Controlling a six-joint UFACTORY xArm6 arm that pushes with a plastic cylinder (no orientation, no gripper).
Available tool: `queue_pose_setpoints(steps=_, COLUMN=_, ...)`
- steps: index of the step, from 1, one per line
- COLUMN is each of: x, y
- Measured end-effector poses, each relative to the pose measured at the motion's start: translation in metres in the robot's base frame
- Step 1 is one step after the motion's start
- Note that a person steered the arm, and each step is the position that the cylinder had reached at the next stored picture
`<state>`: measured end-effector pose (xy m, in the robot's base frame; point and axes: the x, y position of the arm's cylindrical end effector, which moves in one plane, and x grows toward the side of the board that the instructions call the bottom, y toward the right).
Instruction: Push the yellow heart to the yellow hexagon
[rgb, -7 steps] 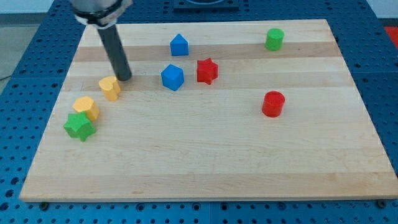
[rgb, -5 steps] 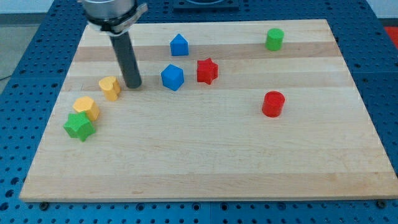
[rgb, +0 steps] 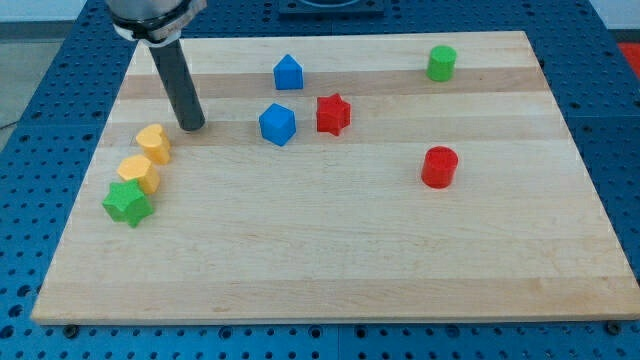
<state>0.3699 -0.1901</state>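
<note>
Camera view: the yellow heart (rgb: 153, 143) is seen at the left of the wooden counter (rgb: 330, 270), just above and seemingly touching the yellow hexagon (rgb: 137, 172), beside the green star (rgb: 127, 202), so the push is judged essentially complete. No jaws are fitted, so none can be open or closed; my tip (rgb: 192, 126) is set down just up-right of the heart, slightly apart from it.
</note>
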Motion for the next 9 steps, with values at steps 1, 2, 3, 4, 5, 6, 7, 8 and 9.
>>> queue_pose_setpoints(steps=1, x=0.024, y=-0.004)
queue_pose_setpoints(steps=2, x=0.041, y=-0.004)
queue_pose_setpoints(steps=3, x=0.032, y=-0.004)
queue_pose_setpoints(steps=4, x=-0.006, y=-0.003)
queue_pose_setpoints(steps=5, x=-0.019, y=-0.025)
queue_pose_setpoints(steps=6, x=0.002, y=-0.044)
queue_pose_setpoints(steps=7, x=0.023, y=-0.048)
queue_pose_setpoints(steps=8, x=0.02, y=-0.048)
queue_pose_setpoints(steps=9, x=-0.012, y=-0.044)
